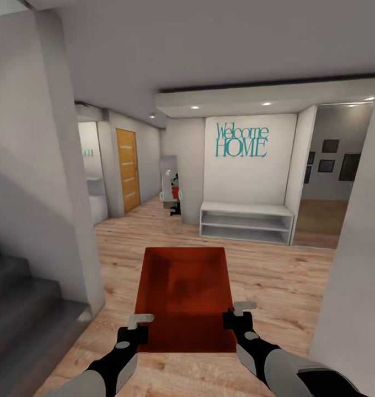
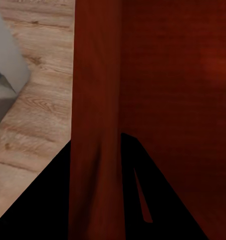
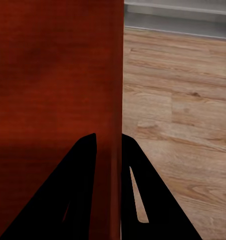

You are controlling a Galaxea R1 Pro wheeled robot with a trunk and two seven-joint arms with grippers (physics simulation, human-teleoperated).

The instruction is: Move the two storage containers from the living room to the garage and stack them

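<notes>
Head view has one red-orange storage container [image 1: 183, 298] carried low ahead of the robot, above a light wood-plank floor [image 1: 287, 275] in a hallway. The left gripper [image 1: 139, 325] pinches its left wall and the right gripper [image 1: 237, 313] its right wall, both near the rear corners. In the left wrist view the jaws sit either side of the container's wall [image 2: 95, 125], clamped on it; the right wrist view shows the same on the opposite wall [image 3: 112, 100].

Risk, as a judgement: both grips sit at the near end, so the far end hangs unsupported and could sag or slip out of a thin-wall pinch. The grey pillar [image 1: 66, 182] at left, the stairs [image 1: 22, 309] and the white wall [image 1: 358, 264] at right narrow the way; a clipped corner might twist the box loose.

Teal lettering [image 1: 241, 141] above a white shelf bench [image 1: 246, 221] reads "Welcome HOME". A wooden door [image 1: 128, 168] stands further along.
</notes>
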